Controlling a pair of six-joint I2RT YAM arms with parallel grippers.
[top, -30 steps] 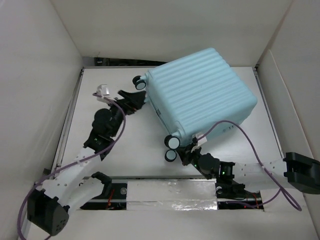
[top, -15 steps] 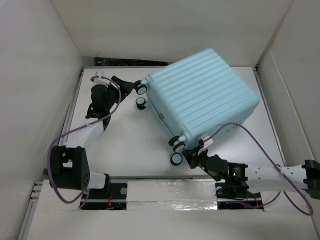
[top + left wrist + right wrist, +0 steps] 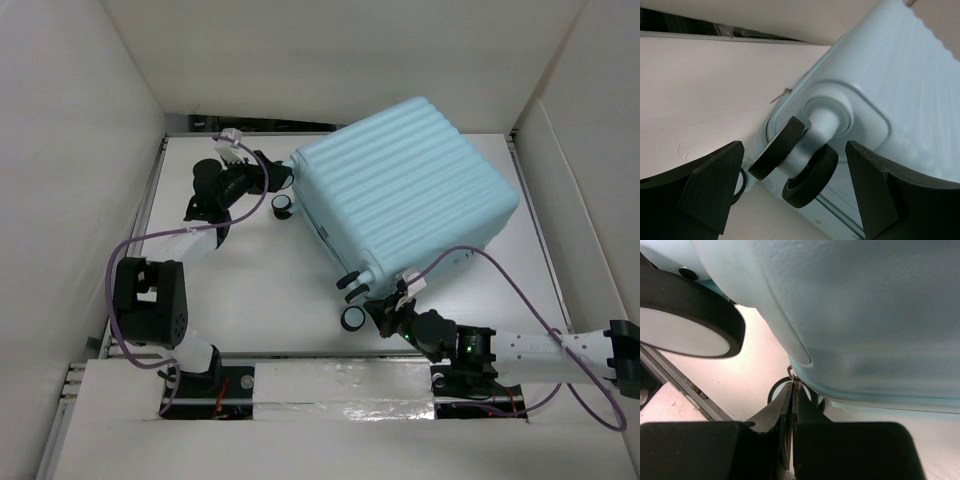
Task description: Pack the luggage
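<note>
The luggage [image 3: 405, 190] is shut, hiding its inside; whether the right gripper [image 3: 792, 390], jaws pressed together at the seam beside the near wheel [image 3: 352, 318], pinches anything is unclear. One case, two arms, three wheels seen from above, and a fourth wheel [image 3: 795, 167] between the left gripper [image 3: 278, 177]'s open jaws, untouched. The case lies far right on the table [image 3: 250, 280], wheeled end left, ribs running toward the far right

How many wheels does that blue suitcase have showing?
4 wheels: one inside the open left hand, one beside it, two at the near corner by the right hand.
</note>
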